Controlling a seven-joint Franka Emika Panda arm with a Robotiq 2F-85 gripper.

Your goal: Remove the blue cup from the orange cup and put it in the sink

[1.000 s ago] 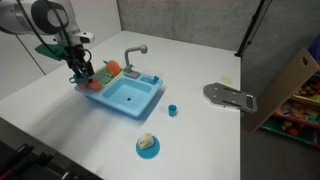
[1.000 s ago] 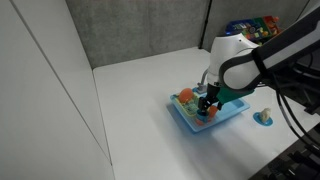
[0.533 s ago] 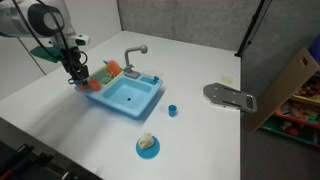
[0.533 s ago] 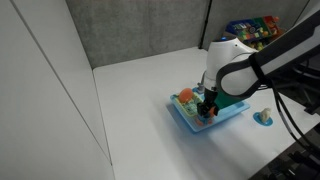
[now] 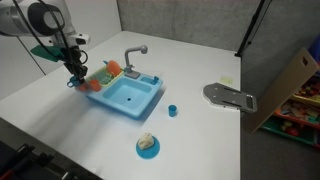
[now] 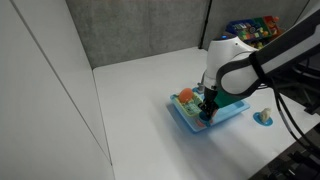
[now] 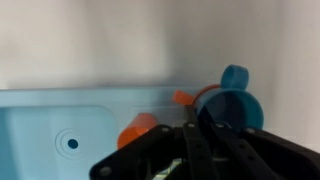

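In the wrist view the blue cup (image 7: 236, 108) sits nested in the orange cup (image 7: 182, 97), of which only a strip of rim shows at its left. Both stand at the rack end of the light-blue sink (image 7: 60, 120). My gripper (image 7: 190, 124) is shut, its two dark fingers pinched together on the blue cup's near-left rim. In both exterior views the gripper (image 5: 76, 80) (image 6: 207, 110) hangs low over the end of the sink (image 5: 152, 92) (image 6: 236, 108). The cups are partly visible beside the fingers there.
Another orange piece (image 7: 138, 130) lies in the rack beside the cups. A grey faucet (image 5: 133, 55) rises behind the basin. On the table stand a small blue cup (image 5: 172, 110), a flat blue dish with a pale lump (image 5: 147, 145) and a flat grey plate (image 5: 230, 97).
The jaws have gone from wide open to shut on the blue cup's rim. The gripper has shifted slightly along the rack end and is still moving slowly.
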